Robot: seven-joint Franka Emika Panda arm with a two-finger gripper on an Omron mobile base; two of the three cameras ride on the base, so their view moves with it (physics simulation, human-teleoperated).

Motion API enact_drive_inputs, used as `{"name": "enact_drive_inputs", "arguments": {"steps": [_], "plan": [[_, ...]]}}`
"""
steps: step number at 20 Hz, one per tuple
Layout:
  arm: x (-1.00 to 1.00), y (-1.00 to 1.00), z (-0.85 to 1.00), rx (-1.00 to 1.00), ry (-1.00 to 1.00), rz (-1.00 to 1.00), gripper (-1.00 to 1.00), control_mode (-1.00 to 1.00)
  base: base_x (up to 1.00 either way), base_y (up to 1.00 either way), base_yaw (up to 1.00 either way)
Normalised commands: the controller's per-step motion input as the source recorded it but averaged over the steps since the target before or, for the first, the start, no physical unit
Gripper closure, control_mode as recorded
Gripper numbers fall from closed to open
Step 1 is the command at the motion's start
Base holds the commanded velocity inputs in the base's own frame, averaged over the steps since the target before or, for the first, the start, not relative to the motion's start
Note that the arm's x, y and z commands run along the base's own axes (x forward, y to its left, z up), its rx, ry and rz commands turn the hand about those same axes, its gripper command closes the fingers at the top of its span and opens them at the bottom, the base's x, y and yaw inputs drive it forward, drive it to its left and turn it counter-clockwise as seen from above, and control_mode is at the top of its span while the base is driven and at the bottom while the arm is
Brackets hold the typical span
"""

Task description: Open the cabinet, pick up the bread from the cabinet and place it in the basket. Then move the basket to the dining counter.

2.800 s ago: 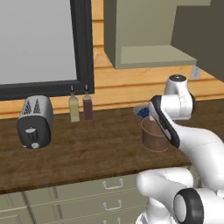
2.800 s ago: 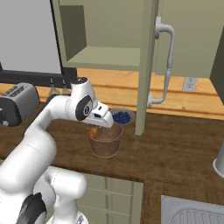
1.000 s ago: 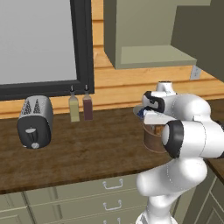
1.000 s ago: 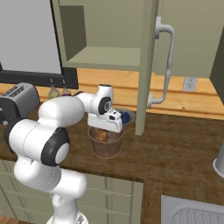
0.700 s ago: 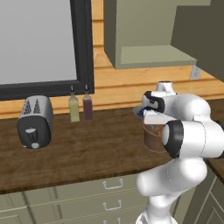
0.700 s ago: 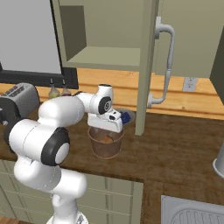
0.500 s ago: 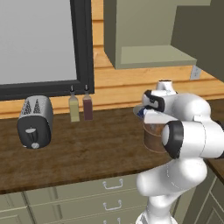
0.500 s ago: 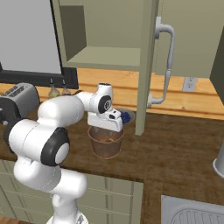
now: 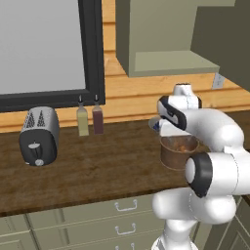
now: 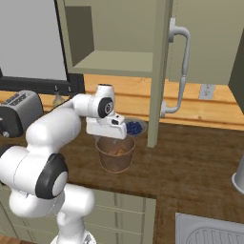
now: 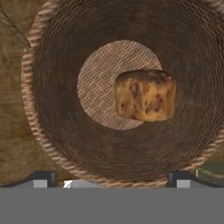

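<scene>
The basket [image 10: 115,157] stands on the wooden worktop under the open cabinet [image 10: 159,71], and it also shows behind my arm [image 9: 177,152]. The bread [image 11: 145,95], a small brown bun, lies loose on the basket's woven floor [image 11: 100,74], right of centre. My gripper [image 10: 112,137] hangs just above the basket's rim [image 11: 30,105], pointing straight down. It is open, its fingertips [image 11: 43,177] set wide apart with nothing between them. The cabinet's shelf [image 10: 114,59] is bare. The dining counter is out of view.
A bowl of blue berries [image 10: 134,127] sits right behind the basket. A toaster [image 9: 38,135] and two bottles [image 9: 90,119] stand to the left below the dark-framed window. The open door's silver handle [image 10: 181,71] juts out to the right. A sink [image 10: 209,229] lies at the front right.
The jaws have spread wide over the basket and the bread now lies free inside it. The arm itself has clearly moved in the last second.
</scene>
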Motion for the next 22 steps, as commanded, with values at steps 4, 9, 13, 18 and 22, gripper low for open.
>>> {"name": "enact_drive_inputs", "arguments": {"steps": [4, 9, 13, 18, 22], "plan": [[-0.18, 0.59, 0.0, -0.17, -0.07, 0.19, -1.0, -1.0, 0.0, 0.0, 0.0], [0.04, 0.13, 0.0, -0.1, -0.01, 0.13, -1.0, -1.0, 0.0, 0.0, 0.0], [0.17, 0.01, -0.01, -0.03, 0.0, 0.15, -1.0, -1.0, 0.0, 0.0, 0.0], [0.1, 0.01, -0.09, 0.0, 0.0, 0.16, -1.0, -1.0, 0.0, 0.0, 0.0], [0.01, 0.0, -0.26, 0.01, 0.0, 0.14, -1.0, -1.0, 0.0, 0.0, 0.0]]}}
